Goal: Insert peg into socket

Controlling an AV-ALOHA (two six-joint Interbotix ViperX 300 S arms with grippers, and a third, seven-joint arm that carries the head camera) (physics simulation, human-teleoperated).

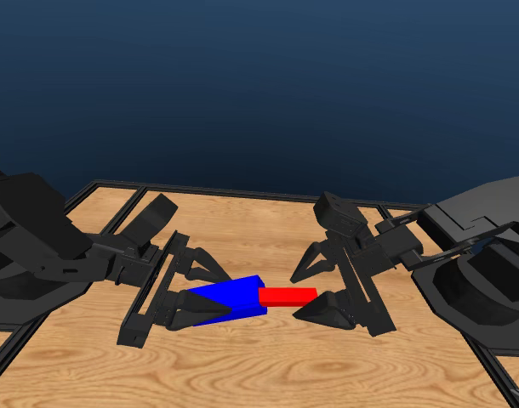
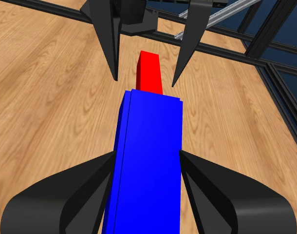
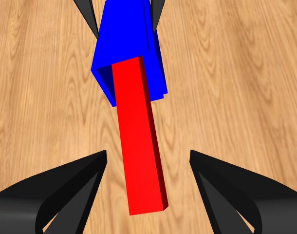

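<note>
Head view, red peg (image 1: 288,296) entering blue socket (image 1: 230,297), both plain, unlettered

Counting it up: one red peg (image 1: 288,296), one blue socket (image 1: 228,300), and one wooden table (image 1: 268,365) under them. Two black arms with grippers, a left gripper (image 1: 185,290) and a right gripper (image 1: 304,291), two jaws on each as far as I can see.

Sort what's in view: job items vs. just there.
Job items: red peg, its tip in the blue socket; left gripper shut on the socket; right gripper open around the peg.
Just there: wooden table, black frame rail.
</note>
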